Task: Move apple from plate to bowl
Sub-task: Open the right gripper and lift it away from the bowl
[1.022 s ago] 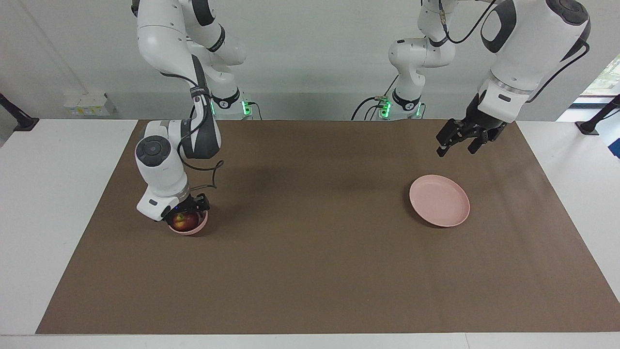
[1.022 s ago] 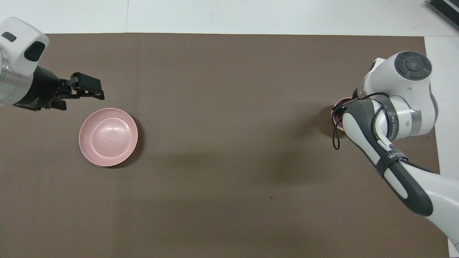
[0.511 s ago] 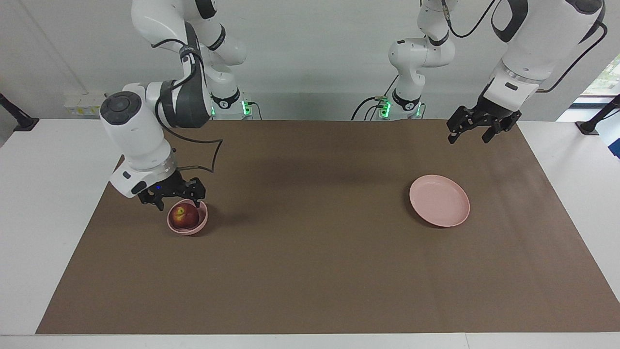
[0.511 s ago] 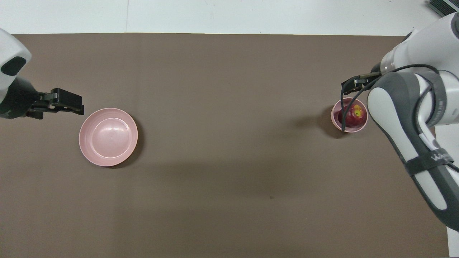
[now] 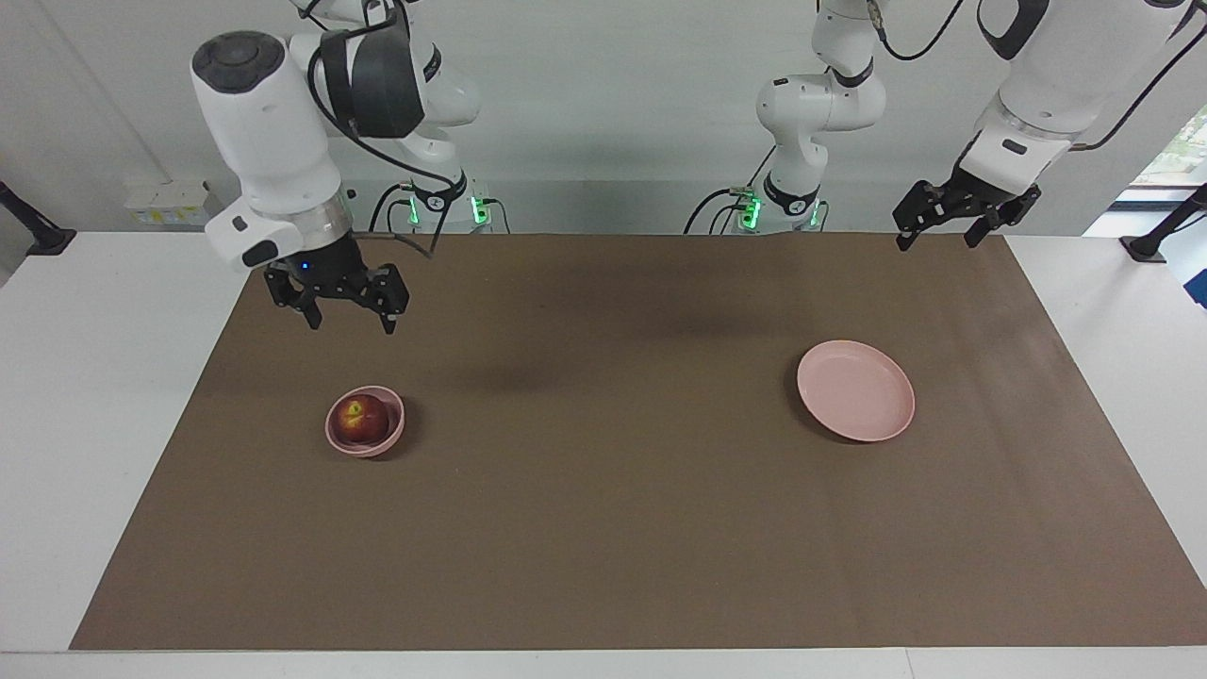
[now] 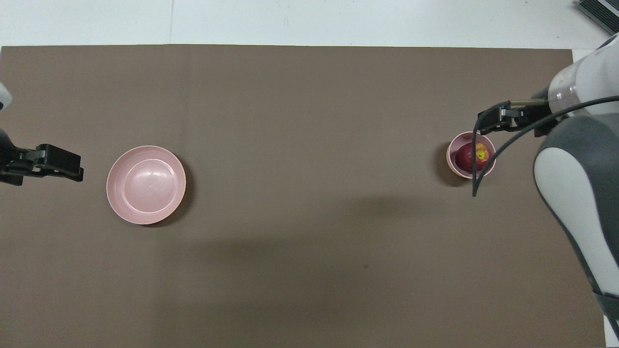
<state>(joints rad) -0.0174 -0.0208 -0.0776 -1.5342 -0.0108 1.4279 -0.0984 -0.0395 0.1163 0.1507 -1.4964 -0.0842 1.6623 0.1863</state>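
So the apple (image 5: 358,419) is sitting down inside the little pink bowl (image 5: 393,434), stem dip facing up with the yellow patch showing. It's basically round, so no long axis to fuss over. The bowl is toward the right arm's end of the counter, and the plate (image 5: 855,390) sits bare, well apart from it, toward the left arm's end.

The relation that matters: the apple lies below the right claw (image 5: 346,312) and a bit nearer the robots than the spot it hangs over. That claw is up in the air over bare brown mat, fingers spread wide, pinching nothing, not touching bowl or fruit. It's clearly the nearer arm to the apple. The left claw (image 5: 946,225) is raised over the mat at its own end, also spread and empty, just waiting.

Going by how things lie, I'd say the job looks done, apple's in the bowl and nothing is gripping it.

Surface is a big brown mat (image 5: 603,528) covering most of a white counter (image 5: 85,396). Plain pale wall past the arm bases, some cables and green lights down there.
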